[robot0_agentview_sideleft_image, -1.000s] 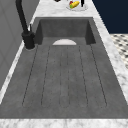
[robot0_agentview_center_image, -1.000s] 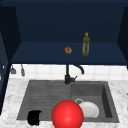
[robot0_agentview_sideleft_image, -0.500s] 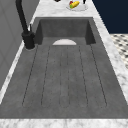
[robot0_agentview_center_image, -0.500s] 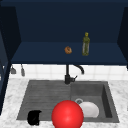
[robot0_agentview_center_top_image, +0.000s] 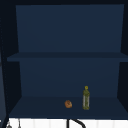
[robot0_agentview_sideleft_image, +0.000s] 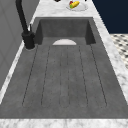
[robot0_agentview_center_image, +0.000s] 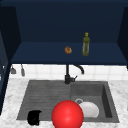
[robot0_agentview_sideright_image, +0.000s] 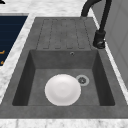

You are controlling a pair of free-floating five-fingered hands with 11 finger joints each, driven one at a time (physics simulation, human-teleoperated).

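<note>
Just left hand (robot0_agentview_center_image: pixel 34 117) by red ball (robot0_agentview_center_image: pixel 67 115)

Plate (robot0_agentview_sideright_image: pixel 62 89) in basin (robot0_agentview_sideright_image: pixel 100 75), lower centre of right side view; drain (robot0_agentview_sideright_image: pixel 82 80) just right. Faucet (robot0_agentview_center_image: pixel 68 75) behind sink, frame centre. Bottle (robot0_agentview_center_image: pixel 86 44) right of small round item (robot0_agentview_center_image: pixel 68 50) on shelf (robot0_agentview_center_image: pixel 37 53). Hand (robot0_agentview_center_image: pixel 34 117) lower left, ball (robot0_agentview_center_image: pixel 67 115) beside.

The dark grey stone sink (robot0_agentview_sideright_image: pixel 22 82) holds a round white plate (robot0_agentview_sideright_image: pixel 62 89) flat on its basin floor beside the drain. The dark blue cabinet shelf (robot0_agentview_center_top_image: pixel 37 107) carries a small orange-brown round object (robot0_agentview_center_top_image: pixel 68 104) and an upright green glass bottle (robot0_agentview_center_top_image: pixel 86 98), near each other.
</note>
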